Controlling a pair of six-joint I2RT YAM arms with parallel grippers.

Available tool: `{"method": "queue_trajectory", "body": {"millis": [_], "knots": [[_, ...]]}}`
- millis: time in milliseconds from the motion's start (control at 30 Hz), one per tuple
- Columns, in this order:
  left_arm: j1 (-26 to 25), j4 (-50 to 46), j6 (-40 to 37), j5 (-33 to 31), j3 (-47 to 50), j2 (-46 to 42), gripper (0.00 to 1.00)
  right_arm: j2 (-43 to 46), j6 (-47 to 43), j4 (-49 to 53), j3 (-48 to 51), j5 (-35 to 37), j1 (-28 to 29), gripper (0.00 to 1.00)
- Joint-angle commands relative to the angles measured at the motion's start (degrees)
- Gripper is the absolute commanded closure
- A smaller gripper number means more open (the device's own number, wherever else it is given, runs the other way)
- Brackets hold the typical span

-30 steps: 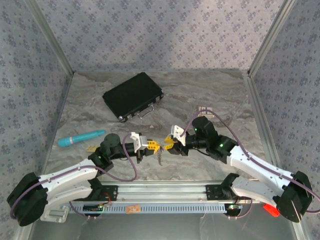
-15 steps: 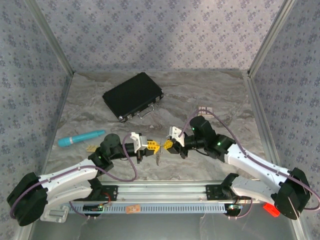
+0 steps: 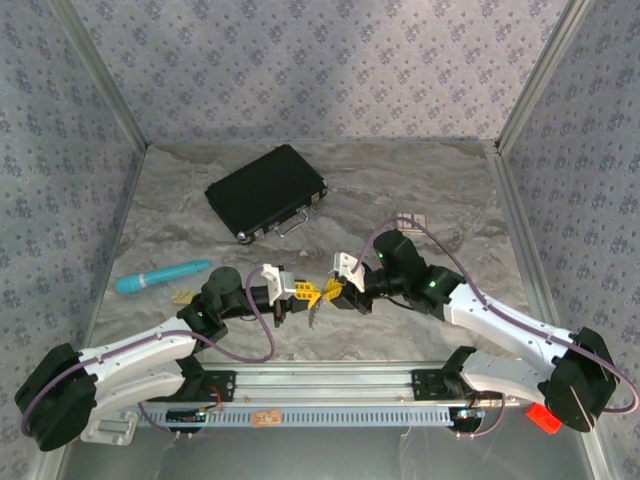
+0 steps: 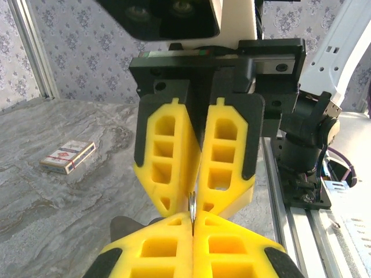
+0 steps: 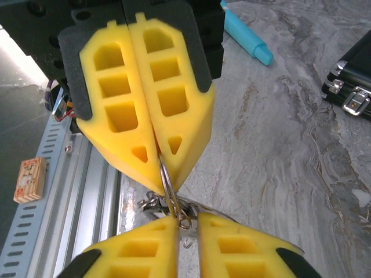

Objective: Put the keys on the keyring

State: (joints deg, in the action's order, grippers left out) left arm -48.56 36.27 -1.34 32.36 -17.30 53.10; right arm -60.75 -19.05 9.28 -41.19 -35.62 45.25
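Note:
A thin metal keyring stands edge-on, pinched between the yellow fingers of my left gripper, which is shut on it. The keys and a small clasp hang from the ring well above the table. My right gripper faces the left one tip to tip, its jaws a narrow gap apart, and the ring's free end rests against its left finger's inner edge. From above, the left gripper and right gripper nearly touch, and the keys dangle below them. The left wrist view shows the keyring rising from the shut left gripper.
A black case lies at the back left. A teal cylinder lies left of the left arm. A small card box sits behind the right arm. The aluminium rail runs along the near edge.
The right arm has moved left, bringing its gripper up against the left gripper's tips. The left arm and the ring have held still.

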Motion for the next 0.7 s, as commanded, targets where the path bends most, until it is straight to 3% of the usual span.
{"method": "queue_trajectory", "body": {"millis": [0,433,667], "knots": [[-0.29,3.63,0.79,1.80,-1.16,0.05,1.00,3.20,-0.60,0.62,-0.28,1.23,0.18,0.78],[-0.25,3.92,0.74,1.87,-1.33,0.12,1.00,1.52,-0.43,-0.81,-0.95,-0.18,0.88,0.78],[-0.27,4.05,0.86,2.01,-1.41,0.29,1.00,0.11,-0.15,-2.80,-1.52,-0.61,1.00,0.85]]}}
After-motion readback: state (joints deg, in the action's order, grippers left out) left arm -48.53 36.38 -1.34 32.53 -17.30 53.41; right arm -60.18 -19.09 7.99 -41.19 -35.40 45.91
